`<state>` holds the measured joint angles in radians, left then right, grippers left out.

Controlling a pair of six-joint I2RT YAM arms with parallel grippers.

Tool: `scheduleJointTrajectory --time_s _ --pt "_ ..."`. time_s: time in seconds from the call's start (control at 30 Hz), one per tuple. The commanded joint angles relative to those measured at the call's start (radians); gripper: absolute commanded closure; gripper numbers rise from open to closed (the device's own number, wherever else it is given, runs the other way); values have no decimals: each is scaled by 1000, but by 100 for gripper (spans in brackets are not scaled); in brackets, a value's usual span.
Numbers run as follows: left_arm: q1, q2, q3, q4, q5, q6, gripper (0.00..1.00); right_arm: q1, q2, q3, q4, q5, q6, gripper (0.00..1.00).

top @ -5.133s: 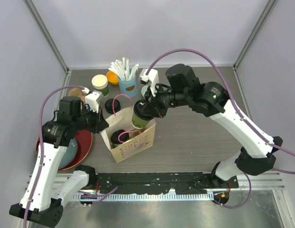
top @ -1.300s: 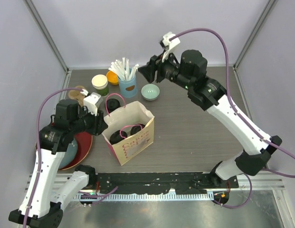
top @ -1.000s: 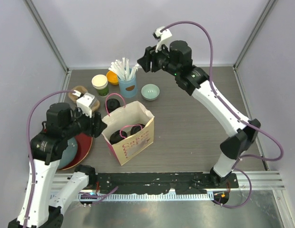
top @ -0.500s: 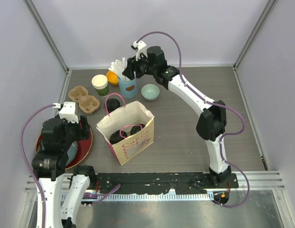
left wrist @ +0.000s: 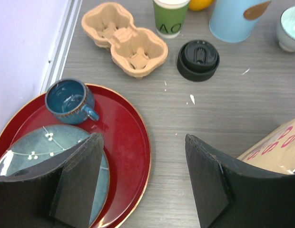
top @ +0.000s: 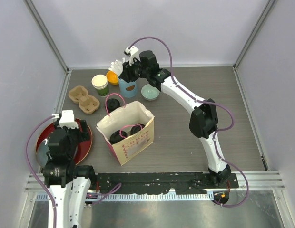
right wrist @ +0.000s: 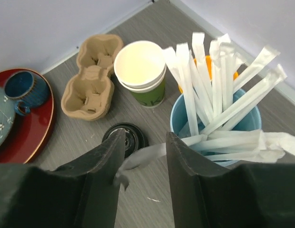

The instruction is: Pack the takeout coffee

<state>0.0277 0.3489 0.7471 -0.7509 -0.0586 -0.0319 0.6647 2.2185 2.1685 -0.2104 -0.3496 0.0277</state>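
Observation:
The takeout coffee, two black-lidded cups (top: pixel 120 135) (top: pixel 137 129), stands inside the open paper bag (top: pixel 133 145). My left gripper (top: pixel 80 129) (left wrist: pixel 143 140) hovers open over the rim of the red tray (left wrist: pixel 128 133), left of the bag (left wrist: pixel 276 142), with nothing between its fingers. My right gripper (top: pixel 124 71) (right wrist: pixel 145 135) is at the blue cup of straws (top: pixel 128 86) (right wrist: pixel 178 114). Its jaws stand apart with the end of one white straw (right wrist: pixel 142 154) lying between them, brushing the left finger.
A loose black lid (left wrist: pixel 198 59) (right wrist: pixel 135 137) lies on the table by an open green cup (top: pixel 100 84) (left wrist: pixel 170 19) (right wrist: pixel 142 71) and a cardboard cup carrier (top: pixel 84 99) (left wrist: pixel 126 42). A pale green bowl (top: pixel 150 91) and an orange (top: pixel 112 76) bowl are at the back. A blue mug (left wrist: pixel 66 97) and plate (left wrist: pixel 24 152) rest on the tray.
My right arm swung left from above the bowl to the straw cup. My left arm pulled back from the bag toward the near left, its jaws widening.

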Motion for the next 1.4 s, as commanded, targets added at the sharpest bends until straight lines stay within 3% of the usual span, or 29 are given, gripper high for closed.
scheduleJointTrajectory --time_s 0.0,0.13,0.23,0.6,0.87,1.0,1.2,1.37 --pt "8 -37 -27 145 -15 -11 27 13 20 66 26 44 -25 67" --pt "18 -59 -45 171 2 -26 27 21 0 60 48 73 -57 93" --pt "17 -74 -58 182 39 -33 27 33 -43 48 51 96 -94 99" --pt "18 -126 -121 232 78 -53 26 61 -215 13 29 175 -181 99" --pt "20 -131 -118 229 83 -53 26 70 -347 50 -38 124 -183 99" --pt "20 -126 -118 229 89 -53 26 70 -523 31 -147 87 -180 99" --pt "20 -116 -121 237 98 -62 26 72 -762 -154 -213 45 -132 99" --pt "24 -119 -120 234 106 -69 26 70 -891 -240 -438 73 -137 99"
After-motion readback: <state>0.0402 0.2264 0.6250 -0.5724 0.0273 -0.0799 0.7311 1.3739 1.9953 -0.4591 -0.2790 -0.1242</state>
